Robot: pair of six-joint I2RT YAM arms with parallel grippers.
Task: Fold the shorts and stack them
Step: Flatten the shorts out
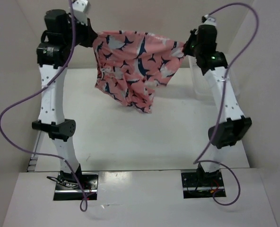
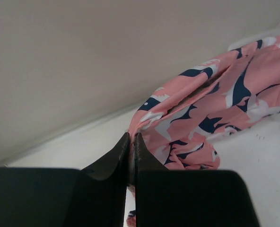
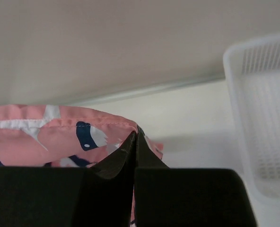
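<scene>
The shorts (image 1: pixel 133 66), salmon-pink with navy-and-white sharks, hang in the air over the far part of the table, stretched between both arms. My left gripper (image 1: pixel 93 39) is shut on their left top corner. My right gripper (image 1: pixel 185 47) is shut on the right top corner. The lower part of the cloth droops down in the middle, well above the table. In the left wrist view the cloth (image 2: pixel 211 109) runs out from between the closed fingers of the left gripper (image 2: pixel 131 136). In the right wrist view a hemmed edge (image 3: pixel 59 130) leaves the pinched tips of the right gripper (image 3: pixel 136 130).
A white mesh basket (image 3: pixel 267 118) stands at the back right of the table, close beside the right arm, and shows faintly in the top view as the basket (image 1: pixel 199 80). Pale walls close in the table at the back and both sides.
</scene>
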